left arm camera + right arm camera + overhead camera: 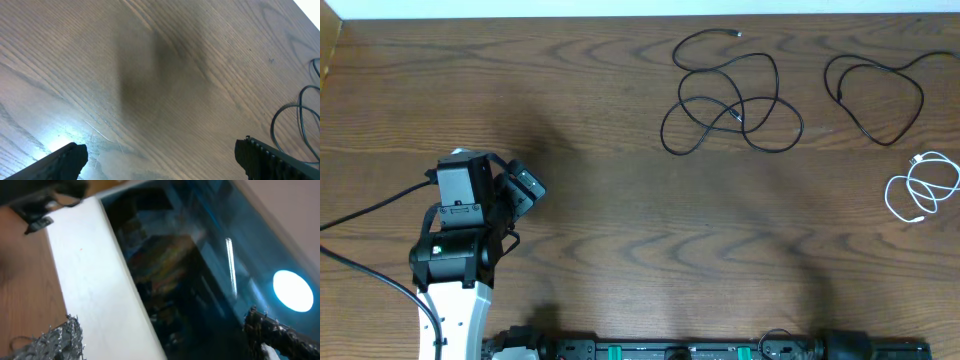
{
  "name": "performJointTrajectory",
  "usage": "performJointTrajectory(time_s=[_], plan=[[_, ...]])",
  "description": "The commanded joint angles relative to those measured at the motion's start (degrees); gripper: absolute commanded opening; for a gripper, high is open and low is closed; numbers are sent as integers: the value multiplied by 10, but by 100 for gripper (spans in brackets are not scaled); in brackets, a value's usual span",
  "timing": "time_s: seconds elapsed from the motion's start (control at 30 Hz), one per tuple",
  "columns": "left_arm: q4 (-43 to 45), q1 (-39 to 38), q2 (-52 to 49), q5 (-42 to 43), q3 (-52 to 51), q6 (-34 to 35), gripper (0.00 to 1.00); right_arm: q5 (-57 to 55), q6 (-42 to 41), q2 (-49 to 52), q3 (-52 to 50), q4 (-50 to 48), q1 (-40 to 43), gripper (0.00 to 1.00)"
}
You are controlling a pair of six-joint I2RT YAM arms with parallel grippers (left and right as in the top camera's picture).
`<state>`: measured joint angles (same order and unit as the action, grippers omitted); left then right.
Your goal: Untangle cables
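Counter: dark brown wood grain, with a pale strip along the far edge.
Long black cable: far centre, lying in loose loops that cross one another.
Second black cable: far right, one open loop, just beside the long one and not touching it.
White cable: small coil at the right edge, clear of both black ones.
Left arm: near left, well apart from all three cables.
Left jaws: wide apart and empty; my wrist view shows the fingertips over bare wood, with black loops at the right edge.
Right jaws: spread apart, holding nothing; that wrist view is blurred, showing a white ledge and a bright round light.
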<state>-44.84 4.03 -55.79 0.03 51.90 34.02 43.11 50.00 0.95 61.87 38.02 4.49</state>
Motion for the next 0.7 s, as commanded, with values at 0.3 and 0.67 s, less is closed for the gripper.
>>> performJointTrajectory(time_s=[0.3,0.67], plan=[[-1,2,-1,-7,8,-10,100,-189,-469,-5,-258,-301,2,99],[-1,2,-1,-7,8,-10,100,-295,-584,-6,-485,-426,7,99]])
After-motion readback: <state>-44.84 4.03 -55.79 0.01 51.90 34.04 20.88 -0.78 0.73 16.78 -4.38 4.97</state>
